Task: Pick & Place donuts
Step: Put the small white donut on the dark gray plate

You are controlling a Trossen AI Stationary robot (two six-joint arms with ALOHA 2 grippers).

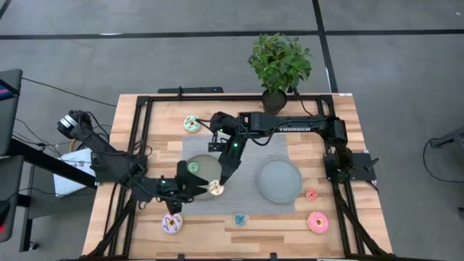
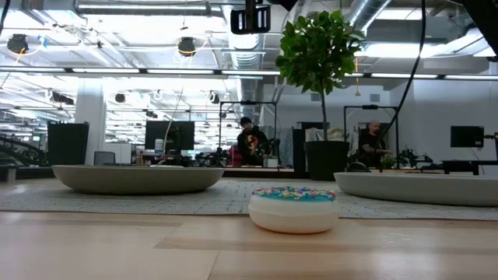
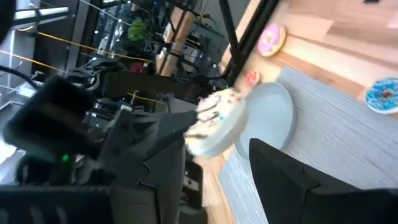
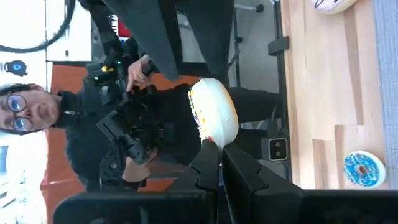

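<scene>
My right gripper (image 1: 218,183) reaches from the far right over the grey mat and is shut on a cream-white sprinkled donut (image 4: 214,115) beside the left plate (image 1: 206,172). My left gripper (image 1: 197,190) is open and faces that donut (image 3: 217,121) from the table's left, a little apart from it. A tiny green donut (image 1: 193,167) lies on the left plate. On the wood lie a green donut (image 1: 191,124), a purple-white one (image 1: 172,223), a blue one (image 2: 293,208), a tiny red one (image 1: 311,194) and a pink one (image 1: 317,222). My right gripper pinches the cream-white donut by its rim (image 4: 212,138) between its two fingertips (image 4: 205,155). The fingers slant down from the far right side. The donut stands on edge beyond the fingertips and looks lifted clear of the mat.
A second grey plate (image 1: 279,181) sits on the right of the mat. A potted plant (image 1: 279,65) stands at the far edge. A black frame (image 1: 145,138) runs round the table. A person (image 4: 37,115) shows beyond the table's near edge.
</scene>
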